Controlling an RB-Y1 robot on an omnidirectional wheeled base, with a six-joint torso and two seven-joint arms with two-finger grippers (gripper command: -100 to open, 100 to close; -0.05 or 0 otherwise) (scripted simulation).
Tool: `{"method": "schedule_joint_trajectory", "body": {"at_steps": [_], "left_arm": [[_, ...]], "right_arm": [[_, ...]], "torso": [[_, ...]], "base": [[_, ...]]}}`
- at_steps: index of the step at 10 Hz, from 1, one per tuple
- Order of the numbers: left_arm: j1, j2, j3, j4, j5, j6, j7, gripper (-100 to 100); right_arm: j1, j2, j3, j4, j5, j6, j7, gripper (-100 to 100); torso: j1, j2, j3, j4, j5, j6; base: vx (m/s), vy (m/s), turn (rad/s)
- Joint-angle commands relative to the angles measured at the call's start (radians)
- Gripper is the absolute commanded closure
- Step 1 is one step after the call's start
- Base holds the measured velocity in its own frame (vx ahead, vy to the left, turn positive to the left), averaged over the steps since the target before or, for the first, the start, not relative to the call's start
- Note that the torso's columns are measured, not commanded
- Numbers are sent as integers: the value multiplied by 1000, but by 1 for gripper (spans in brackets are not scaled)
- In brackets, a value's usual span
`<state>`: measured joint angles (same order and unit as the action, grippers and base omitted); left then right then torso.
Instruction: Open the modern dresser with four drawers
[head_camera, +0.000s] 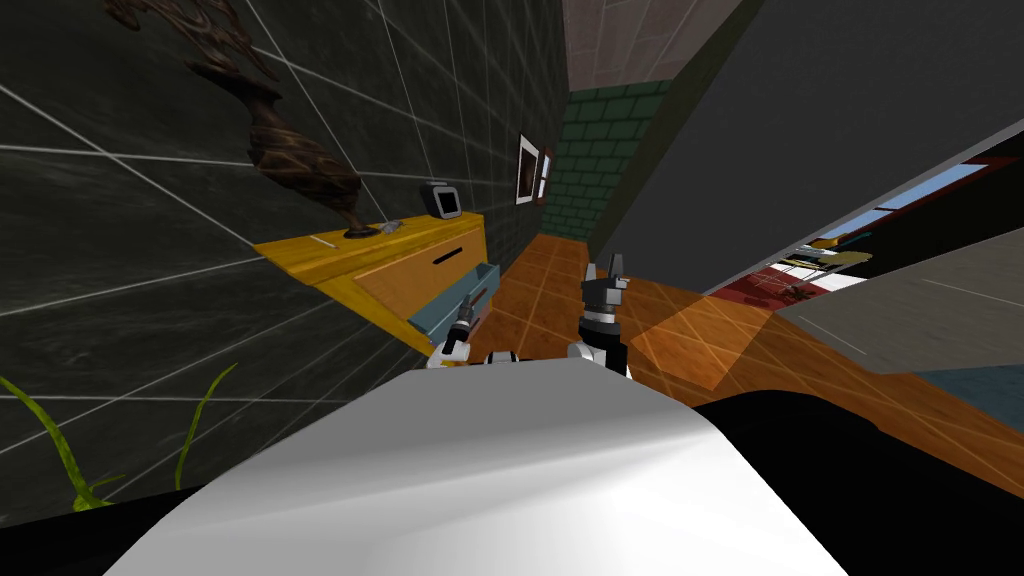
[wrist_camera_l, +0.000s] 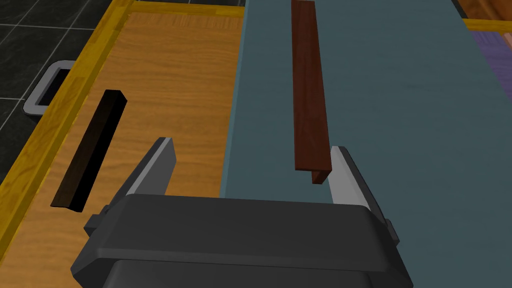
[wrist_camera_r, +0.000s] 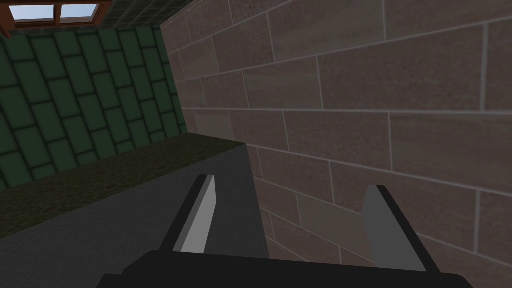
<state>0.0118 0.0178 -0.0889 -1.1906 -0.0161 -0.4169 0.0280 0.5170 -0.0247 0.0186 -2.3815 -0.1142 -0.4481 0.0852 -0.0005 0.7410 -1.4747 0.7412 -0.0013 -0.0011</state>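
Note:
The dresser (head_camera: 340, 262) is yellow-orange and stands against the dark tiled wall on my left. Its blue-grey drawer (head_camera: 450, 303) sticks out from the front, below a wooden drawer front (head_camera: 420, 268) with a dark slot handle. My left gripper (head_camera: 465, 320) is at that drawer. In the left wrist view the left gripper (wrist_camera_l: 250, 170) is open over the blue-grey drawer front (wrist_camera_l: 410, 130). The near end of the drawer's long brown handle (wrist_camera_l: 309, 100) lies between the fingers, close to one finger (wrist_camera_l: 345, 175). A black handle (wrist_camera_l: 90, 150) sits on the wooden front beside it. My right gripper (head_camera: 612, 268) is raised mid-room, open (wrist_camera_r: 295, 220) and holding nothing.
On the dresser top stand a dark twisted sculpture (head_camera: 290, 150), a small grey item (head_camera: 391, 227) and a small dark clock (head_camera: 441, 200). A framed picture (head_camera: 530, 170) hangs further along the wall. Wooden floor (head_camera: 560, 290) runs ahead. A green plant (head_camera: 60, 450) is at my near left.

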Motion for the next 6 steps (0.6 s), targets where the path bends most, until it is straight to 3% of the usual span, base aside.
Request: {"method": "schedule_joint_trajectory", "body": {"at_steps": [1,6], "left_arm": [[-1,0,0,-1,0,6,1,0],[0,0,-1,2,0,9,1,0]], "right_arm": [[0,0,0,0,0,0,0,0],[0,0,0,0,0,0,0,0]], "torso": [[0,0,0,-1,0,0],[0,-2,-1,-3,1,1]], "base": [[0,0,0],[0,0,0]]}}
